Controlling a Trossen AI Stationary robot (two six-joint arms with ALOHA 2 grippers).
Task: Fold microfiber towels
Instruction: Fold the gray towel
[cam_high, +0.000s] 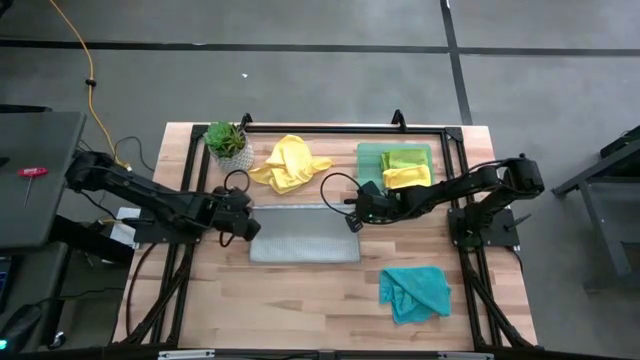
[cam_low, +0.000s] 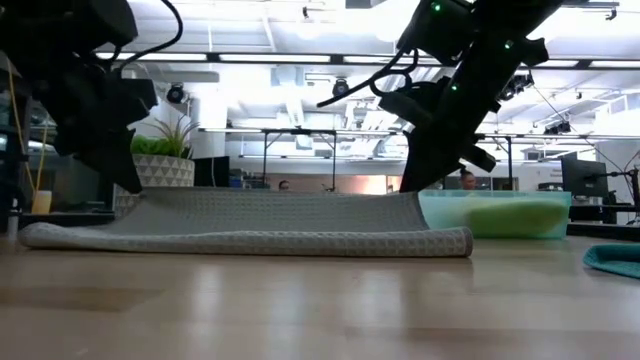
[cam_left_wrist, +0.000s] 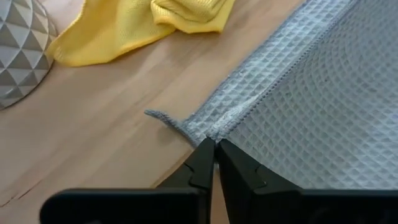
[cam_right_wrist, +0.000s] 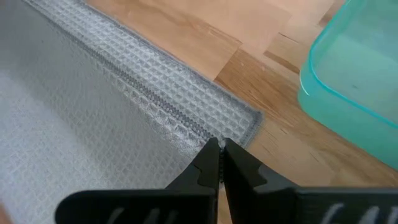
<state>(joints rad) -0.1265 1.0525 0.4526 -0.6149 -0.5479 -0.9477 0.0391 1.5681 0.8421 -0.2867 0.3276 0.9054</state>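
A grey waffle-weave towel (cam_high: 305, 235) lies folded in two at the table's middle, its fold toward the near edge. My left gripper (cam_high: 252, 226) is shut at its far left corner and my right gripper (cam_high: 352, 220) is shut at its far right corner. A crumpled yellow towel (cam_high: 288, 163) lies behind it. A teal towel (cam_high: 413, 292) lies bunched at the near right. Folded lime green (cam_high: 405, 158) and yellow (cam_high: 407, 178) towels rest in the translucent green tray (cam_high: 368, 155). My left gripper pinches the upper layer's hemmed corner (cam_left_wrist: 210, 132) between its two fingertips, slanting down from the table's left. That corner is raised a little (cam_low: 140, 192); the lower layer's corner (cam_left_wrist: 163, 117) lies flat on the wood. My right gripper pinches the upper layer's hemmed far right corner (cam_right_wrist: 210, 138) between its fingertips, slanting down from the table's right. The corner sits slightly raised (cam_low: 418, 196) over the lower layer (cam_right_wrist: 245, 121), which lies flat on the table.
A small potted plant (cam_high: 228, 143) in a patterned white pot stands at the far left, close to the left arm. The tray's wall (cam_right_wrist: 348, 106) is just right of the right gripper. Bare wood lies between the grey towel and the near edge.
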